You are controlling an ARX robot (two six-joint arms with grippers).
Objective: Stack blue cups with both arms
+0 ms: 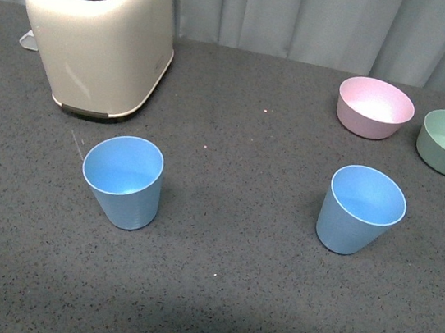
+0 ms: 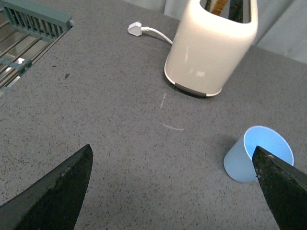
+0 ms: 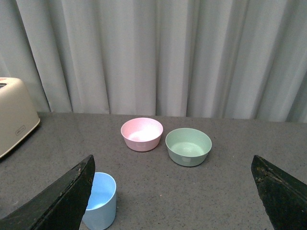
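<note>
Right now the left blue cup stands near the toaster, with the right blue cup well apart from it. The left gripper and right gripper are wide open and empty. Each should pinch its own cup's rim gently.

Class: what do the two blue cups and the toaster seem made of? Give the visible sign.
Both blue cups: probably matte plastic; even colour, no glints. The toaster: glossy cream plastic or painted metal, unclear which; soft highlights on its side.
</note>
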